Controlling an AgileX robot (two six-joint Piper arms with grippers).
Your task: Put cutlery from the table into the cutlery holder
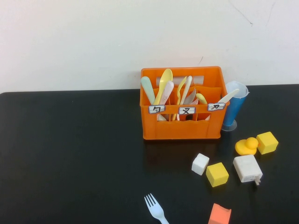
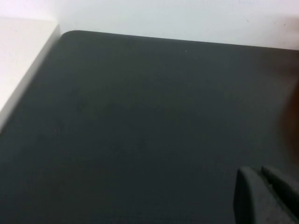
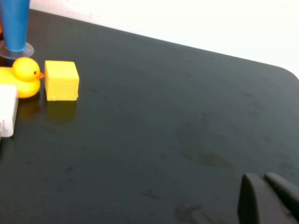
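The orange cutlery holder (image 1: 187, 127) stands at the back middle of the black table (image 1: 70, 154). Several pastel spoons and forks (image 1: 164, 84) stand in its compartments. A light blue fork (image 1: 155, 208) lies on the table at the front edge, tines pointing away. Neither arm shows in the high view. My left gripper (image 2: 259, 176) is shut and empty at the front, facing bare table. My right gripper (image 3: 261, 181) is shut and empty over bare table at the right side.
A blue cup (image 1: 233, 108) stands right of the holder. A yellow duck (image 1: 246, 146), two yellow blocks (image 1: 217, 174), a white block (image 1: 200, 164), a white charger (image 1: 247, 168) and an orange block (image 1: 219, 215) lie front right.
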